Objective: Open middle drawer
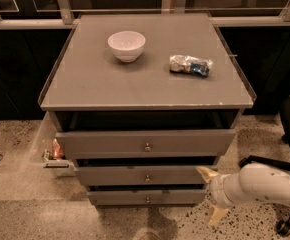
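Under the front edge of the counter (110,89) I see the middle drawer (130,175); my hand (211,194), released, hovers at its right end. On top: a white bowl (126,45) back-left and a crinkled packet (190,65) nearer the right edge.

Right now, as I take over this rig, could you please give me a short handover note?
Gripper: open, empty, low at the cabinet's right front, one finger by the right end of the middle drawer.
Knob: not gripped.
Done: the approach only; how far out the drawer is, I cannot tell.
Left: take the knob, pull the drawer out.
Bowl and packet lie on top, away from the job.
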Action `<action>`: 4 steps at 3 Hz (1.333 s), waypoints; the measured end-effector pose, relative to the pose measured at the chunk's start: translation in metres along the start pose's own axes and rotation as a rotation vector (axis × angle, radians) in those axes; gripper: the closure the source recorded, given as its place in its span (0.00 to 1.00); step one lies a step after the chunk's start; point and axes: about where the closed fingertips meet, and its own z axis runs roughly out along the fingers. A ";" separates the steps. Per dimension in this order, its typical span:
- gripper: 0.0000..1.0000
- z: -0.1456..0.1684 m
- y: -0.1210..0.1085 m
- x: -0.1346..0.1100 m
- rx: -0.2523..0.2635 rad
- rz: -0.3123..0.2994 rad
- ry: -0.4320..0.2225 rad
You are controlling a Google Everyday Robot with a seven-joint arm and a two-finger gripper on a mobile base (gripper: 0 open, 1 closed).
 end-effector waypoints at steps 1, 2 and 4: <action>0.00 0.051 -0.001 0.001 0.026 -0.021 -0.034; 0.00 0.085 -0.030 0.007 0.071 -0.050 -0.090; 0.00 0.099 -0.042 0.005 0.095 -0.069 -0.082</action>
